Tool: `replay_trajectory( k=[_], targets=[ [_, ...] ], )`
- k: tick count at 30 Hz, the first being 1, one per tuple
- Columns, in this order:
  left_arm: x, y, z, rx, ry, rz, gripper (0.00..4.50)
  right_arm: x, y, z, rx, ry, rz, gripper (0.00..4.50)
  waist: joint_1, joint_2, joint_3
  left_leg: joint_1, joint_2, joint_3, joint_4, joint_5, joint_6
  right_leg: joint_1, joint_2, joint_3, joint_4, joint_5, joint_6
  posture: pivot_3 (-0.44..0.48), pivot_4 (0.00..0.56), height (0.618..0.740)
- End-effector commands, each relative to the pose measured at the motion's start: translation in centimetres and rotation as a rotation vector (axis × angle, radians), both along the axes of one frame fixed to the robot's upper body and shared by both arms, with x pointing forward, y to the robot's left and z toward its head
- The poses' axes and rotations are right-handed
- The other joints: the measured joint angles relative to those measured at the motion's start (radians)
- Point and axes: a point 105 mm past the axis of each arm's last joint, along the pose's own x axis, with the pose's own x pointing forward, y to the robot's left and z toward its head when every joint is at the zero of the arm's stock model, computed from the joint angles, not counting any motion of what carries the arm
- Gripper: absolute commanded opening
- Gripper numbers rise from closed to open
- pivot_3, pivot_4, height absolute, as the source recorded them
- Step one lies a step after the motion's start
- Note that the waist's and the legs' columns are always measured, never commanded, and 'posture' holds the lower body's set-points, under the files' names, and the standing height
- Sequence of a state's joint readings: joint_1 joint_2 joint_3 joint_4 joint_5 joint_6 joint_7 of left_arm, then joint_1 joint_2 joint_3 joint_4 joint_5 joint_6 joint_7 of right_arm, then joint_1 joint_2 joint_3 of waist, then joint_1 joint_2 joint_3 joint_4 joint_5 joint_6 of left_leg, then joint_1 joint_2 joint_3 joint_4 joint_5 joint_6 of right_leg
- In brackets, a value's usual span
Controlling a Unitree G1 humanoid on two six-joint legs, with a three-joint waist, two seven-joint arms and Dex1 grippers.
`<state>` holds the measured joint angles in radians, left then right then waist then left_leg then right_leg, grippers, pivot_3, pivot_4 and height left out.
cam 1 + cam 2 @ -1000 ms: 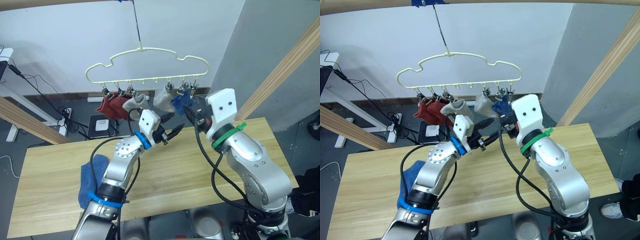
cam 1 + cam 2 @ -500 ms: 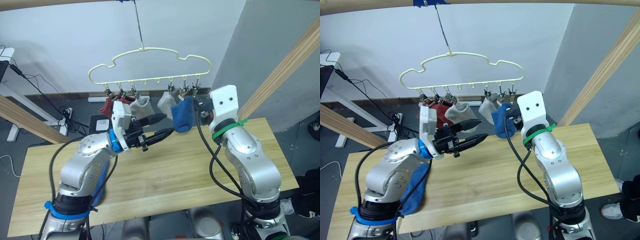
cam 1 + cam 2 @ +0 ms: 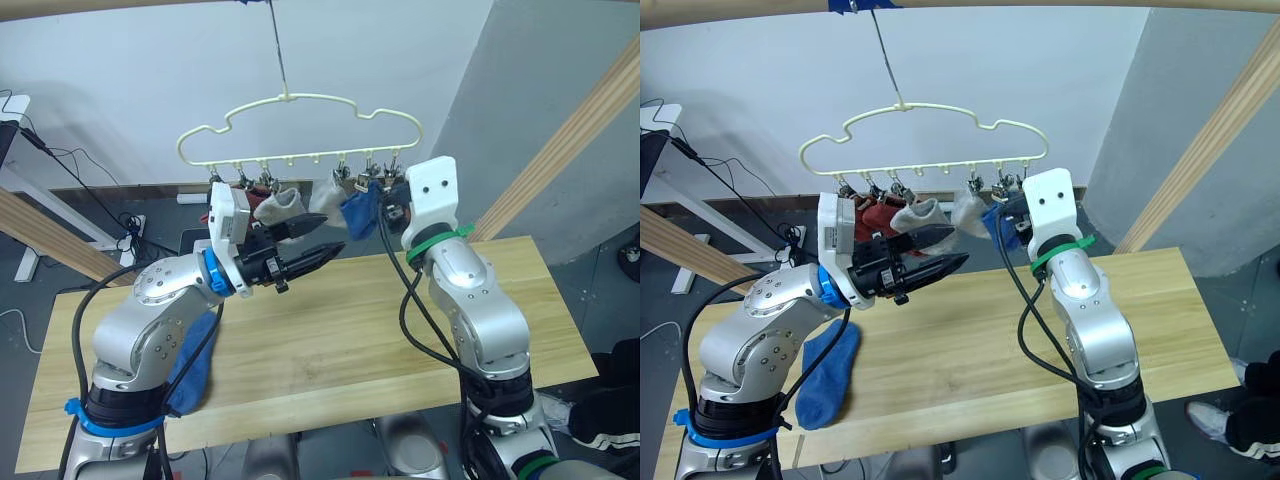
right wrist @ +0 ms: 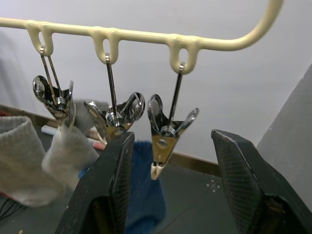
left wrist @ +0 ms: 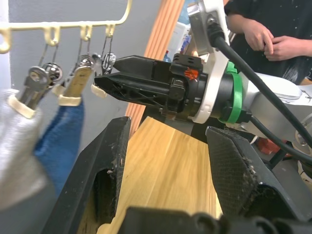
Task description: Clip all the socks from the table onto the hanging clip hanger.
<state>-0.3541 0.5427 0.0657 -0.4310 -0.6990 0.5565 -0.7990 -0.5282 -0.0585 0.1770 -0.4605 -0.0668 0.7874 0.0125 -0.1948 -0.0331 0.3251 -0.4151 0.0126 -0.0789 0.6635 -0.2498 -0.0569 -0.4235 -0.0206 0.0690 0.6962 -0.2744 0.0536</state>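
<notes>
Left eye view: the last blue sock lies limp on the table at the near left, light and floppy, best pinched at its cuff. Both the left gripper and the right gripper are spread and empty, the right one below the free end clip of the clip hanger.

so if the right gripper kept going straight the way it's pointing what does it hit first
Probably the empty end clip on the clip hanger, which hangs centred between its open jaws. The blue sock hangs on the neighbouring clip; depth is hard to judge.
</notes>
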Motion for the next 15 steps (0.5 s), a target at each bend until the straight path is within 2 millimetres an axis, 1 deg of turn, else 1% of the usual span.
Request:
replay_trajectory(
  k=[1,7,12,15],
  targets=[
    [-0.48,-0.35,0.80,0.006,-0.053,-0.019,2.70,-0.02,-0.59,1.56,0.028,-0.076,-0.035,2.60,0.000,0.000,0.000,0.000,0.000,0.000,0.000,0.000,0.000,0.000,0.000,0.000,0.000,0.000,0.000,-0.252,0.255,0.740],
    [-0.38,-0.55,0.72,0.020,-0.066,-0.028,2.70,0.25,-1.21,1.99,0.062,-0.091,-0.074,2.60,0.000,0.000,0.000,0.000,0.000,0.000,0.000,0.000,0.000,0.000,0.000,0.000,0.000,0.000,0.000,-0.254,0.249,0.740],
    [-0.28,-0.76,0.83,0.021,-0.076,-0.035,2.70,0.30,-1.20,2.00,0.065,-0.090,-0.077,2.60,0.000,0.000,0.000,0.000,0.000,0.000,0.000,0.000,0.000,0.000,0.000,0.000,0.000,0.000,0.000,-0.254,0.249,0.740],
    [-0.30,-0.82,0.87,0.022,-0.078,-0.039,2.70,0.57,-1.15,2.11,0.096,-0.082,-0.078,2.60,-0.001,0.000,0.000,0.000,0.000,0.000,0.000,0.000,0.000,0.000,0.000,0.000,0.000,0.000,0.000,-0.254,0.249,0.740]
  ],
)
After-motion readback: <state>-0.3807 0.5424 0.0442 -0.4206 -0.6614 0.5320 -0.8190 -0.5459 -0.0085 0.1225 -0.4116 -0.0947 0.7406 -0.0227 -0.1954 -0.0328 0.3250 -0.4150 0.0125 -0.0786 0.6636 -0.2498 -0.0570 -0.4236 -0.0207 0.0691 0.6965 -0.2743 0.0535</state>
